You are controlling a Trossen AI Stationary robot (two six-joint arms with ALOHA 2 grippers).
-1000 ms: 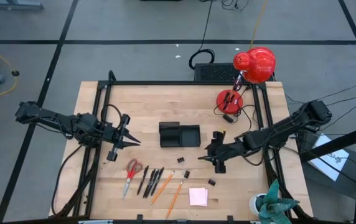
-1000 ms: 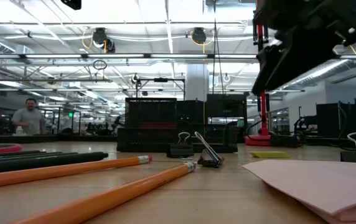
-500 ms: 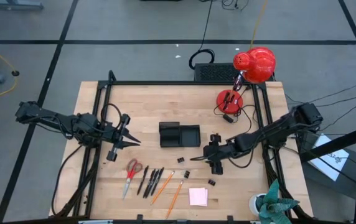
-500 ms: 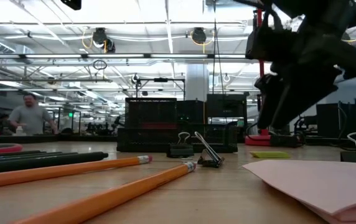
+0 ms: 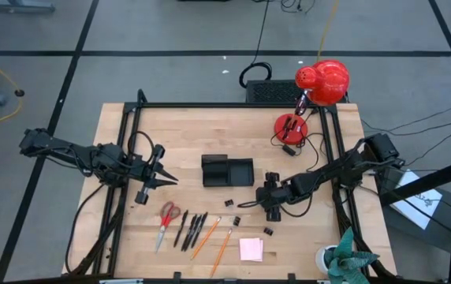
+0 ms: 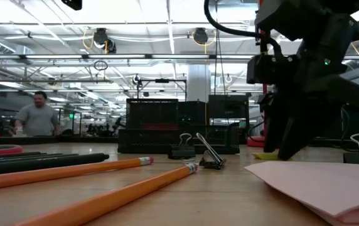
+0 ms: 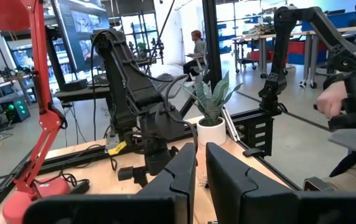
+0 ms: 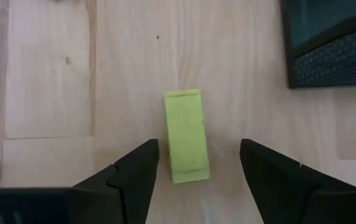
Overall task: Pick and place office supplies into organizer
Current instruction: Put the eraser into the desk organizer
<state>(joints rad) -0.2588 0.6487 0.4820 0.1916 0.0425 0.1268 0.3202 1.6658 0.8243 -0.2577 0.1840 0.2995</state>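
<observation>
The right pincer (image 5: 270, 199) hangs low over the wooden tabletop (image 5: 178, 130), just right of the organizer (image 5: 227, 170). Its fingers (image 8: 134, 174) are spread wide, with the small yellow piece (image 8: 186, 137) lying flat on the wood between them. Bare wood shows on both sides of the piece, so neither finger touches it. One corner of the organizer (image 8: 330, 43) lies a little beyond the piece, with a clear strip of wood between the two. In the low view the right pincer (image 6: 289, 147) reaches almost to the tabletop, and the yellow piece (image 6: 268, 156) shows as a thin sliver at its foot.

The left pincer (image 5: 162, 180) waits above the left part of the tabletop, well apart from the organizer. Its fingers (image 7: 181, 171) stand close together with only a narrow gap, and hold nothing.

The remaining supplies lie along the near edge of the tabletop. From left to right they are the red-handled scissors (image 5: 166, 219), the black pens (image 5: 191, 231), two orange pencils (image 5: 214, 239) and the pink sticky-note pad (image 5: 251, 249). Small black clips (image 5: 236, 222) are scattered between this row and the organizer. The wood behind the organizer is open up to the far edge, where the red lamp (image 5: 322, 83) stands at the right corner. A green plant (image 5: 342, 259) sits at the near right corner. A person (image 6: 36, 116) stands in the room beyond the tabletop.
</observation>
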